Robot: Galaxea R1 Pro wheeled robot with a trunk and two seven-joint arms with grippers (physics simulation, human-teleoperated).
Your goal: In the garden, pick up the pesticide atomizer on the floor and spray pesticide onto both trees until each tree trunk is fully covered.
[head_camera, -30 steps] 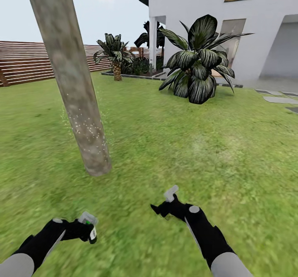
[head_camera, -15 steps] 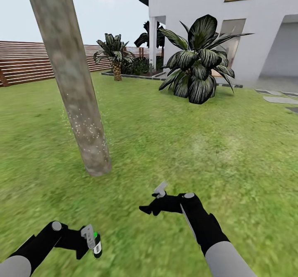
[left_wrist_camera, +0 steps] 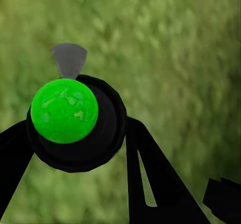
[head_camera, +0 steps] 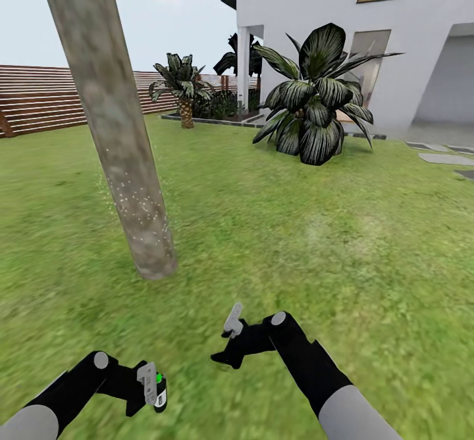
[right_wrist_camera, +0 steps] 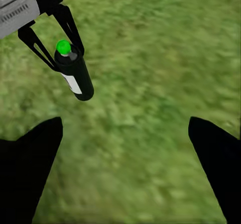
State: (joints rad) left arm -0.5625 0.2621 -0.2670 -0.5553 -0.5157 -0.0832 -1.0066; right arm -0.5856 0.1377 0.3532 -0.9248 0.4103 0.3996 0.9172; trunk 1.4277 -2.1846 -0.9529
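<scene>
- Left gripper [head_camera: 153, 387] clamps the pesticide atomizer [head_camera: 158, 392] low at near left, above the grass [head_camera: 296, 229]
- Right gripper [head_camera: 227, 344] spread wide, empty
- Speckled tree trunk [head_camera: 125, 157] stands beyond, left

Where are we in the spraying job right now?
Done: the atomizer is off the grass, gripped in the left pincer. The trunk ahead carries white specks on its lower part. In hand: the atomizer hangs low over the lawn, not aimed at the trunk; the right pincer is open and empty. Left: the trunk above the specks looks bare, and a second tree awaits.
</scene>
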